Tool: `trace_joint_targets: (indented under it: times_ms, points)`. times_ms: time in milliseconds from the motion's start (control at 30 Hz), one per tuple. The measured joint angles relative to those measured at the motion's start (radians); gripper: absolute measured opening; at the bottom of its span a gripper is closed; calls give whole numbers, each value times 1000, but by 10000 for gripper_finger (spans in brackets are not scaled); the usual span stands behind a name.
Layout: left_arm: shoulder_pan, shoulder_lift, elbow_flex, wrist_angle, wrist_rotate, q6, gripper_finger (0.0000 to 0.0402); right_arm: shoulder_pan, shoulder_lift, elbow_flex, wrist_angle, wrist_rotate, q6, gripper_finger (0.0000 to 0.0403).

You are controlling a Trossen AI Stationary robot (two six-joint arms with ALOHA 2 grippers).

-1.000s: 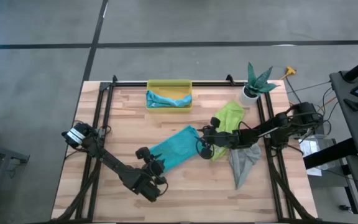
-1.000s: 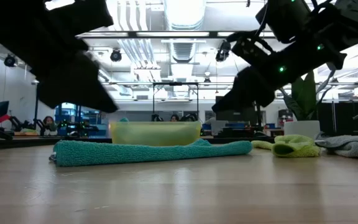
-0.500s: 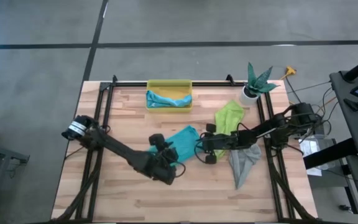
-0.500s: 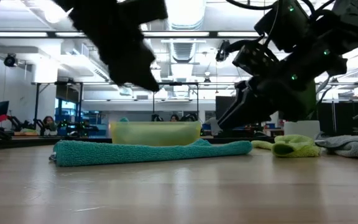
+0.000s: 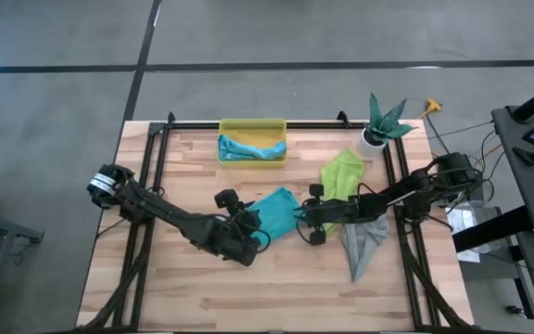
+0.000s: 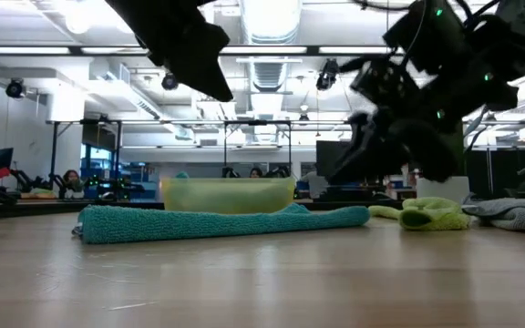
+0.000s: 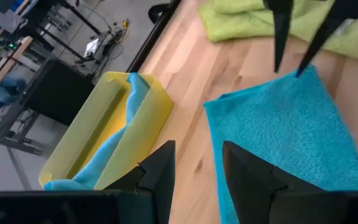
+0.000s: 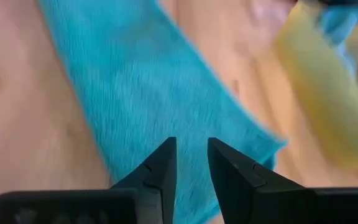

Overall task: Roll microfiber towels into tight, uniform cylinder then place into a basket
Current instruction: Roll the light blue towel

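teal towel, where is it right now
In the high view the teal towel lies flat near the table's middle, between the left gripper and the right gripper, with the lime green towel just to its right.

Overhead and table-level views, wrist cameras close above teal towel (image 5: 269, 209)

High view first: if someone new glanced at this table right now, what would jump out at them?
Both grippers meet over the teal towel lying flat mid-table: the left gripper at its near-left end, the right gripper at its right edge, the left part open above the cloth, the right closing. Behind it, the yellow basket at the far edge already holds the light blue towel. The lime green towel and grey towel lie crumpled to the right, below the potted plant.
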Motion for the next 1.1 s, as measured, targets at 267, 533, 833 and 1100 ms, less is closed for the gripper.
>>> trace_joint_targets:
  times_ms: [267, 533, 833, 1100]
  points:
    - [-10, -3, 2, 12, 8, 43, 118, 0, -70, -32, 1, 0, -8, 71]
    - [-31, 9, 2, 83, 21, 29, 118, 0, -62, -59, -2, 8, 43, 70]
    - [-67, 11, 2, 99, 36, 23, 118, 43, -62, -100, 73, 11, 44, 70]
    - [-80, 11, 2, 98, 35, 30, 118, 72, -64, -109, 105, 72, 7, 70]
